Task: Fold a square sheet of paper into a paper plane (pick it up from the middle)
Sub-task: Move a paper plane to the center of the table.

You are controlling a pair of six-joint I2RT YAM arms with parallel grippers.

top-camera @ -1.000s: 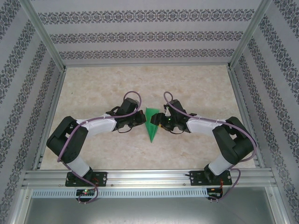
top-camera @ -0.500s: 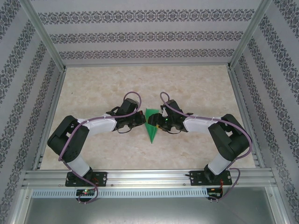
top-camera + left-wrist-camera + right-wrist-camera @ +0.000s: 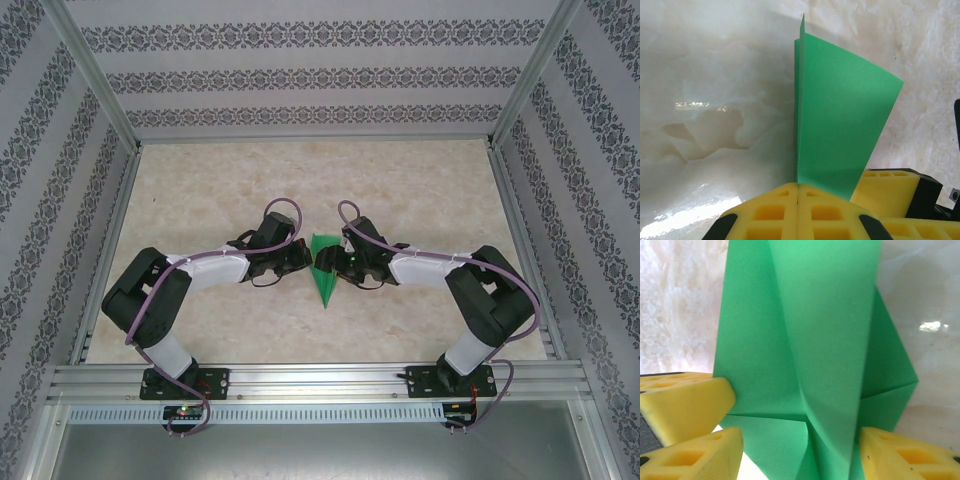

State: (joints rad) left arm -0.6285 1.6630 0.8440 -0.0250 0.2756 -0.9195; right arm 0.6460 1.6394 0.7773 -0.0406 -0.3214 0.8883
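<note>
While left end effector (image 3: 798, 187) clamps the paper plane (image 3: 840, 120), right end effector (image 3: 800, 440) straddles it agape.

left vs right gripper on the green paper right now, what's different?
Left gripper is shut, pinching an upright flap of the paper plane; right gripper stands open, straddling its folds. Left gripper sits on the plane's left side, right gripper on its right. Both are at its wide end.

Thing: paper plane (image 3: 322, 272), bright green, folded into a narrow pointed dart.
Creases: long folds ran lengthwise; one flap stood upright.
Pose: nose pointed toward the near edge of the counter (image 3: 420, 190), wide tail away from it.
Place: mid-counter.
</note>
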